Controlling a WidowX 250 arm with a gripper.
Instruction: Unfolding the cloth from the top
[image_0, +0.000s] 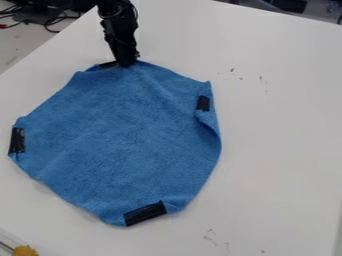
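The gripper (127, 61) hangs down from the top edge, its tip at the top edge of the blue cloth (120, 135), close beside a strip of black tape there. Whether it holds the fabric cannot be made out. Most of the cloth lies spread on the white table, with black tape at its left, bottom and right corners as well. Its right side is folded over near the tape, and small folds show by the bottom tape.
The white table (280, 125) has a few small dark marks at the upper right and bottom right. A yellow-orange object (25, 250) sits at the bottom left corner. Black cables (50, 20) lie beyond the table at the upper left.
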